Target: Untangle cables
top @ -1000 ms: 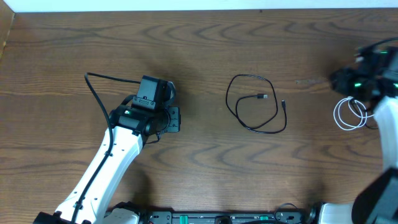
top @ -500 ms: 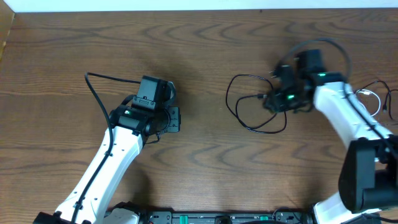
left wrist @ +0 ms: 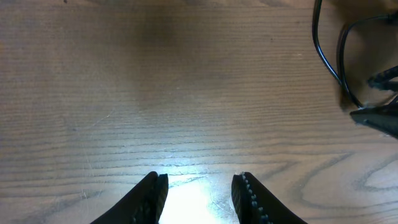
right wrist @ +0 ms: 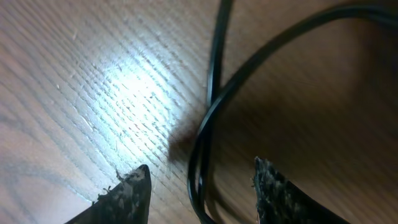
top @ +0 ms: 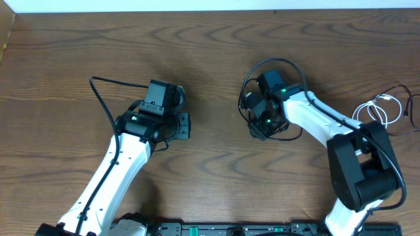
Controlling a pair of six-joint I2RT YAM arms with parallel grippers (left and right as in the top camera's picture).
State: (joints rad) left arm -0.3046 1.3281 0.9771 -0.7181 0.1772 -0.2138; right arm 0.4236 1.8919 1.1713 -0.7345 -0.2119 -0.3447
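Note:
The black cable (top: 241, 103) lies as a loop at the table's middle. My right gripper (top: 253, 127) hangs over the loop's left side. In the right wrist view the right gripper (right wrist: 202, 183) is open, and two strands of the black cable (right wrist: 211, 112) run between its fingertips (right wrist: 134, 193) without being pinched. The white cable (top: 371, 113) lies coiled near the right edge, apart from the black one. My left gripper (top: 184, 125) rests left of centre. Seen from its wrist camera, the left gripper (left wrist: 199, 185) is open over bare wood, with the black cable (left wrist: 323, 56) at top right.
A thin dark cord (top: 405, 92) crosses the table's far right edge beside the white coil. The left arm's own thick black cable (top: 105, 88) arches over the table at left. The table's back edge (top: 210, 11) runs along the top.
My right arm swung from the white coil at the right edge leftward to the black loop, its jaws now around the loop's strands. The left arm has not moved.

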